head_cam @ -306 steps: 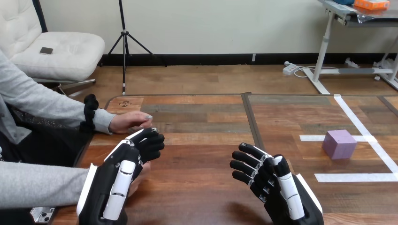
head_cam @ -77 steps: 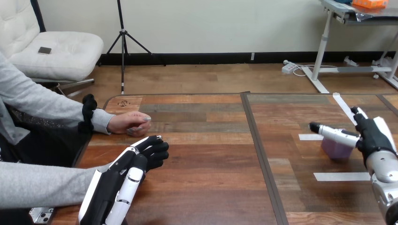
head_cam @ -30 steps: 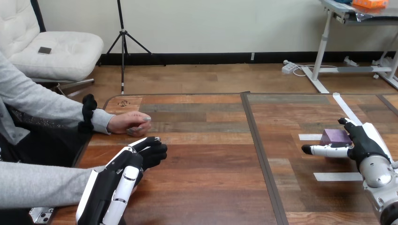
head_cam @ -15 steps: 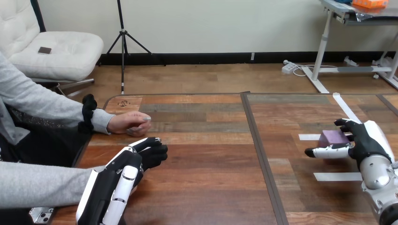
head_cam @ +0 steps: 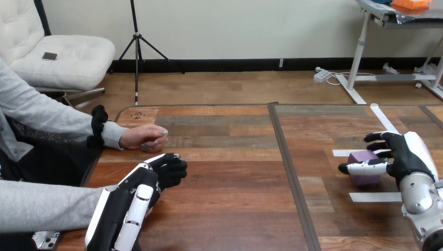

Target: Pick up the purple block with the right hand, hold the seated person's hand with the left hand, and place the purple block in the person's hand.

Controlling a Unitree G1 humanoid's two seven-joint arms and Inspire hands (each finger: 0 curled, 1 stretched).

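The purple block (head_cam: 365, 176) is at the table's right, tilted, inside the white tape marks. My right hand (head_cam: 406, 157) is still open around it, with the thumb across its near face and the fingers over its far top. At the lower left, my left hand (head_cam: 137, 197) is above the person's hand, which comes out of the grey sleeve (head_cam: 47, 209) and is almost wholly hidden beneath it. Whether my left hand holds that hand I cannot tell. The person's other hand (head_cam: 143, 137) rests on the table farther back, loosely closed and apart from my hands.
White tape strips (head_cam: 373, 197) mark a square on the right half of the table. A dark seam (head_cam: 287, 157) runs front to back through the middle. A phone (head_cam: 44, 239) lies at the lower left corner by the table's edge.
My right hand came down onto the block and is still open round it. The block has tipped and shifted slightly left. My left hand and both of the person's hands have stayed put.
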